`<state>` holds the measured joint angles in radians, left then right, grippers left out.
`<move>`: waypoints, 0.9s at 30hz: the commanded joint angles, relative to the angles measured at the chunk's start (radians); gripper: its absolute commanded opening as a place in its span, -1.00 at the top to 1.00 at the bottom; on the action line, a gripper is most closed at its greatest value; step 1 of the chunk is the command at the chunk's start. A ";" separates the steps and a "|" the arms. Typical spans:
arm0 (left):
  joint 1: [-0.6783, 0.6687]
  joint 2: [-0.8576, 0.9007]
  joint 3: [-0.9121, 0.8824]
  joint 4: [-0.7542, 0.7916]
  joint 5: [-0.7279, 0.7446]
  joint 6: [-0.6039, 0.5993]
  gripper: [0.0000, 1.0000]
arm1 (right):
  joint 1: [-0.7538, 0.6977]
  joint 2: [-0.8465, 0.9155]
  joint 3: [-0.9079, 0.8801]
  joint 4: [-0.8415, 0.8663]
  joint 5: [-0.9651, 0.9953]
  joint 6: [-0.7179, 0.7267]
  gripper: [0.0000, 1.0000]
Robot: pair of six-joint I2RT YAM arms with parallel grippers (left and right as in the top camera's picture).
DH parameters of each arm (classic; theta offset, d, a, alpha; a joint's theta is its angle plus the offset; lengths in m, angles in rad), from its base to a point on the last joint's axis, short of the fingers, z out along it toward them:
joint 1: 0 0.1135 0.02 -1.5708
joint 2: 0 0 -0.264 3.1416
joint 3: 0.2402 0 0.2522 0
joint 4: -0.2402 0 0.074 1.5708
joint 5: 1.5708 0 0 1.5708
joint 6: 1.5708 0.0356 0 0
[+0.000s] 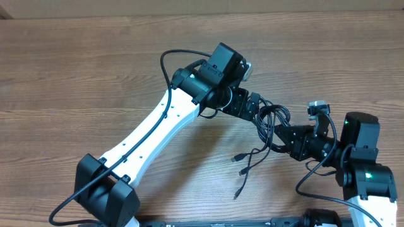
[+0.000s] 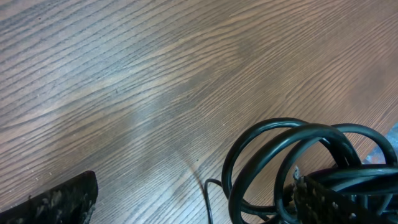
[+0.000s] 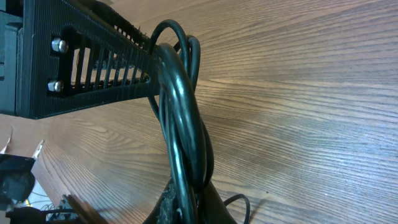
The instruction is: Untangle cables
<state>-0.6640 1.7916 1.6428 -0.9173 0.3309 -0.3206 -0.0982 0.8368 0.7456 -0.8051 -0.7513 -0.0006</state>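
Note:
The cables (image 1: 271, 118) are thin black cords bunched in loops between my two grippers, right of the table's middle. Their loose plug ends (image 1: 242, 157) trail toward the front edge. My left gripper (image 1: 257, 106) stands open. In the left wrist view the cable loops (image 2: 280, 155) circle its right finger (image 2: 348, 199), while the left finger (image 2: 56, 202) is far apart over bare wood. My right gripper (image 1: 279, 134) is shut on the cables (image 3: 186, 124), which rise from its closed fingertips (image 3: 171, 202) up to the left gripper's ribbed finger (image 3: 93, 68).
The wooden table (image 1: 95, 63) spreads wide to the left and back. Both arms meet right of centre; the right arm's base (image 1: 366, 176) stands at the front right corner. Some clutter (image 3: 18, 180) shows past the table edge in the right wrist view.

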 commanded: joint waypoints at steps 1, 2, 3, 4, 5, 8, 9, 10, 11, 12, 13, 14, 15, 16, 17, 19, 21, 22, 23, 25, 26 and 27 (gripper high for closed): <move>-0.013 -0.018 0.015 0.005 0.018 0.029 -1.00 | -0.002 -0.010 0.009 0.011 -0.032 -0.003 0.92; -0.013 -0.018 0.015 0.006 0.016 0.029 -1.00 | -0.002 -0.010 0.009 0.011 -0.035 -0.003 0.92; -0.013 -0.018 0.015 0.006 0.016 0.029 -1.00 | -0.002 -0.010 0.009 0.012 -0.035 -0.003 0.92; -0.014 -0.018 0.015 0.006 0.016 0.029 -1.00 | -0.002 -0.010 0.008 0.012 -0.036 -0.003 0.93; -0.017 -0.018 0.015 0.006 0.016 0.029 -1.00 | -0.002 -0.010 0.008 0.012 -0.037 -0.003 0.92; -0.018 -0.018 0.015 0.006 -0.008 0.029 -1.00 | -0.002 -0.010 0.009 0.027 -0.082 -0.004 0.92; -0.018 -0.018 0.015 0.006 -0.019 0.026 -0.99 | -0.002 -0.010 0.009 0.036 -0.102 -0.004 0.92; -0.018 -0.018 0.015 0.006 -0.028 0.019 -1.00 | -0.002 -0.010 0.009 0.043 -0.121 -0.004 0.92; -0.018 -0.018 0.015 0.006 -0.028 0.013 -1.00 | -0.002 -0.010 0.009 0.050 -0.134 -0.004 0.92; -0.018 -0.018 0.015 0.006 -0.028 0.005 -1.00 | -0.002 -0.010 0.009 0.051 -0.137 -0.004 0.92; -0.018 -0.018 0.015 0.006 -0.029 0.005 -1.00 | -0.002 -0.010 0.009 0.052 -0.142 -0.004 0.92; -0.018 -0.018 0.015 0.006 -0.037 0.003 -1.00 | -0.002 -0.010 0.009 0.053 -0.147 -0.004 0.92; -0.018 -0.018 0.015 0.005 -0.052 -0.003 -1.00 | -0.002 -0.010 0.009 0.056 -0.156 -0.004 0.92; -0.018 -0.018 0.015 0.005 -0.057 -0.007 -0.99 | -0.002 -0.010 0.009 0.061 -0.170 -0.004 0.92; -0.018 -0.018 0.015 0.005 -0.058 -0.010 -1.00 | -0.002 -0.010 0.009 0.068 -0.180 -0.004 0.92; -0.018 -0.018 0.015 0.005 -0.065 -0.013 -1.00 | -0.002 -0.010 0.009 0.078 -0.198 -0.003 0.92; -0.018 -0.018 0.015 0.001 -0.121 -0.059 -1.00 | -0.002 -0.010 0.009 0.084 -0.219 -0.007 0.92; -0.018 -0.018 0.015 -0.003 -0.150 -0.089 -1.00 | -0.002 -0.010 0.009 0.086 -0.224 -0.007 0.92; -0.018 -0.018 0.015 -0.010 -0.191 -0.163 -0.99 | -0.002 -0.010 0.009 0.087 -0.233 -0.007 0.92; -0.017 -0.018 0.015 -0.017 -0.227 -0.269 -1.00 | -0.002 -0.010 0.009 0.088 -0.238 -0.007 0.92; -0.017 -0.018 0.015 -0.017 -0.246 -0.333 -0.99 | -0.002 -0.010 0.009 0.090 -0.238 -0.007 0.92; -0.017 -0.016 0.015 -0.017 -0.276 -0.408 -1.00 | -0.002 -0.010 0.009 0.092 -0.238 -0.007 0.92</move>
<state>-0.6807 1.7916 1.6428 -0.9333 0.1852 -0.4873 -0.0986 0.8368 0.7456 -0.7269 -0.9058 -0.0006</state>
